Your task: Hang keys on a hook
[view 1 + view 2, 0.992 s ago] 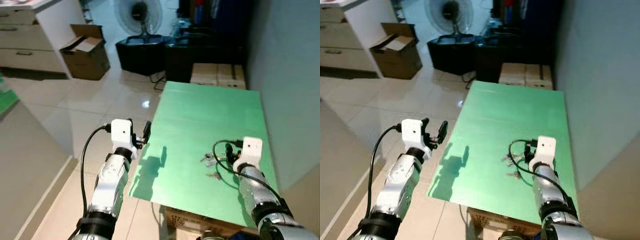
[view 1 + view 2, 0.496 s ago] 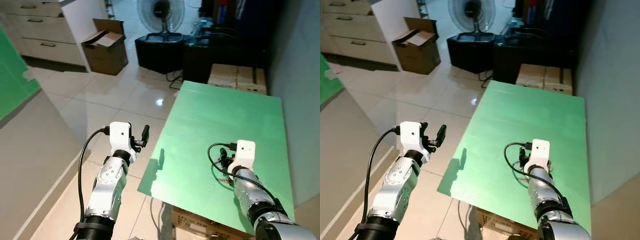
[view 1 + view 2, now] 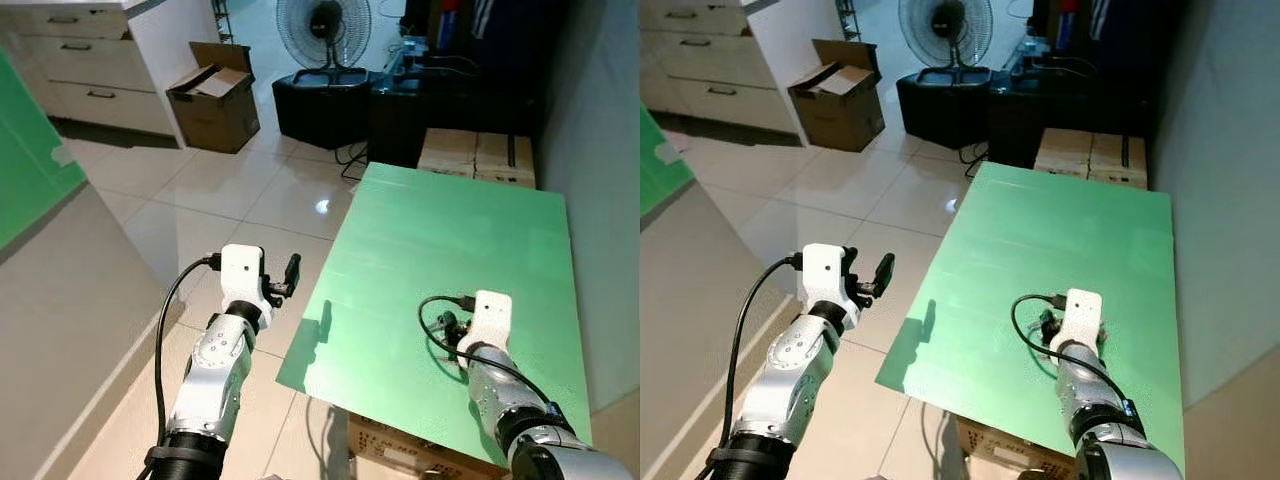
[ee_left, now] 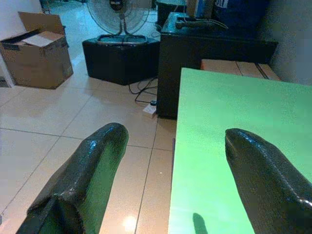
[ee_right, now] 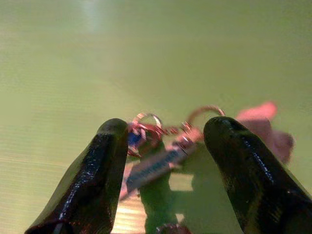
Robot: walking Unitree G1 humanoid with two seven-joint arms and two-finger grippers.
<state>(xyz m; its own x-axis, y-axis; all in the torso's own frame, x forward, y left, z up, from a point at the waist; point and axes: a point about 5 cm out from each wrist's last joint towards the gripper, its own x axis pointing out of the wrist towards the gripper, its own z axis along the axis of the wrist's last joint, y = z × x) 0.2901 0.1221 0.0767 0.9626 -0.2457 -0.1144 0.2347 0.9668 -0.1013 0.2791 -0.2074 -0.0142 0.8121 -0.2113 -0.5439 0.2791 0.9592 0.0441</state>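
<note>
The keys [image 5: 165,141] lie on the green table [image 3: 450,240], a bunch on small rings with a pinkish tag. My right gripper [image 5: 163,146] hangs low over them, open, with one black finger on each side of the bunch. In the eye views that gripper [image 3: 452,326] is near the table's front right, mostly hidden behind its white wrist block. My left gripper [image 3: 290,275] is open and held in the air left of the table's edge, over the floor.
A tiled floor [image 3: 200,190] stretches to the left, with a cardboard box [image 3: 215,95], a standing fan [image 3: 330,25] and dark cabinets [image 3: 440,110] behind the table. A grey wall [image 3: 600,150] runs along the table's right side. A grey counter [image 3: 60,300] stands close on my left.
The camera has shifted a little. My right gripper has come down closer over the keys. The left arm has barely moved.
</note>
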